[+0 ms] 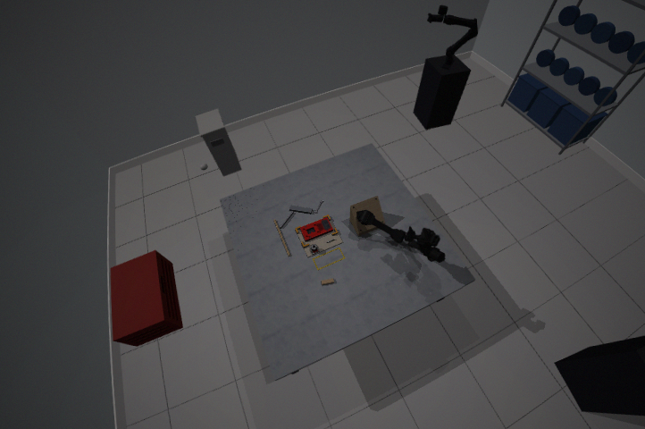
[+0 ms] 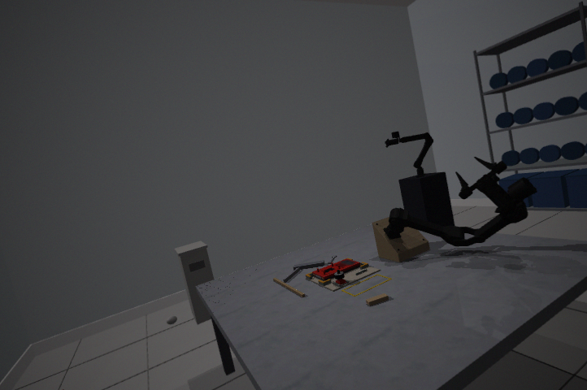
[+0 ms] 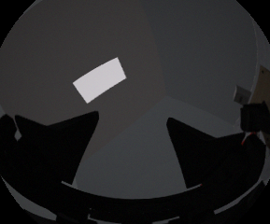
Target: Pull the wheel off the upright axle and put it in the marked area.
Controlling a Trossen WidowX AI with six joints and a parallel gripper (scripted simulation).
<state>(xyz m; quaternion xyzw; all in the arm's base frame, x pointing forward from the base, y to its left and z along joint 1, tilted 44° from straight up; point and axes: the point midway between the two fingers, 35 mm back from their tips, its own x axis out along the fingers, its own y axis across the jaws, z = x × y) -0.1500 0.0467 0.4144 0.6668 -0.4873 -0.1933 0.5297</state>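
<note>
Wheel (image 2: pixel 340 275) is sitting on its axle at the board's (image 2: pixel 354 279) near edge, yellow-outlined area (image 2: pixel 367 284) just beside it at 4 o'clock. Fingers (image 2: pixel 483 162) are standing wide apart, gripping nothing, raised well away at 2 o'clock above the surface (image 2: pixel 395 335).

The grey tabletop (image 1: pixel 303 313) carries a tan wedge base (image 2: pixel 402 241) near its far edge. Toward the middle lies a pale board (image 2: pixel 345 278) with a red part on it; just beside it sit a yellow-outlined rectangle (image 2: pixel 367 284), a small wooden block (image 2: pixel 377 300), a wooden strip (image 2: pixel 289 287) and grey bars (image 2: pixel 301 269).
</note>
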